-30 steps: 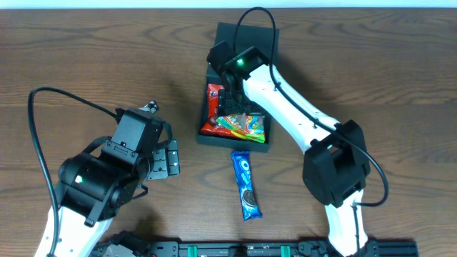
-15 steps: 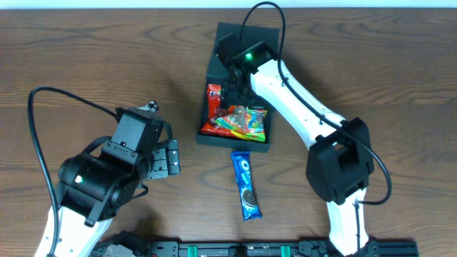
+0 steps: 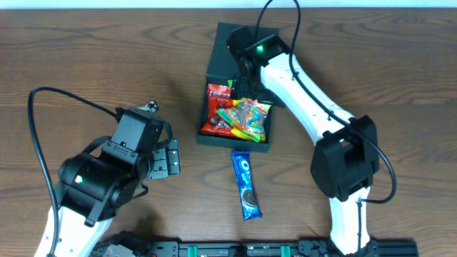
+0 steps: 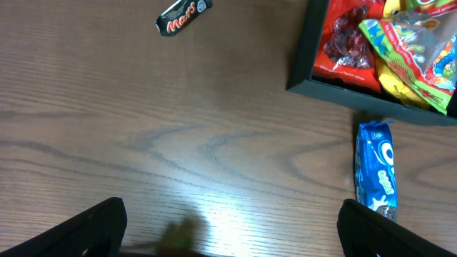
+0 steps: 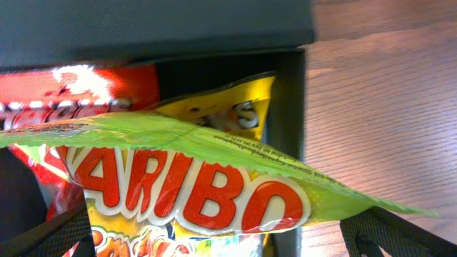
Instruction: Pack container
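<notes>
The dark teal container (image 3: pixel 233 145) stands at the table's far middle, its flap lid (image 3: pixel 230 33) open at the back. Inside lie a red packet (image 3: pixel 216 107) and a green Haribo bag (image 3: pixel 248 116). My right gripper (image 3: pixel 241 80) hovers open over the box's rear. In the right wrist view the Haribo bag (image 5: pixel 193 189) spreads below the right gripper (image 5: pixel 214 246), beside a yellow packet (image 5: pixel 232 111) and the container wall (image 5: pixel 285 107). A blue Oreo packet (image 3: pixel 246 184) lies in front of the box. My left gripper (image 3: pixel 168 158) is open and empty, left of it.
A Mars bar (image 4: pixel 183 14) lies on the wood left of the container (image 4: pixel 335 87), near the left arm. In the left wrist view the Oreo packet (image 4: pixel 376 168) sits just ahead of the right-hand finger (image 4: pixel 365 228). Black cables arc over both arms.
My right arm has drawn back toward the far right, off the box's middle, leaving the Haribo bag lying uncovered in the container. The left arm has not moved.
</notes>
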